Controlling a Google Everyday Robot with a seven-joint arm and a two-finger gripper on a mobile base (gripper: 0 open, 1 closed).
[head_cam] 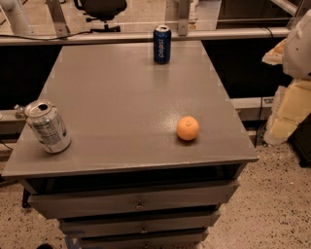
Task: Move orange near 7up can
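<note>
The 7up can [47, 127] stands at the front left corner of the grey table [121, 97], above drawers [136, 202]. A chair [102, 9] sits behind. The Pepsi can [162, 44] stands at the far edge. The orange [187, 128] lies front right, well apart from both. The gripper [290, 104] hangs off the table's right side over speckled floor [277, 204]; whether it is open or closed I cannot tell.

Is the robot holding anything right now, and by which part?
Nothing that shows. The gripper is off the table's right side, and the orange lies free on the table, far from the 7up can.
</note>
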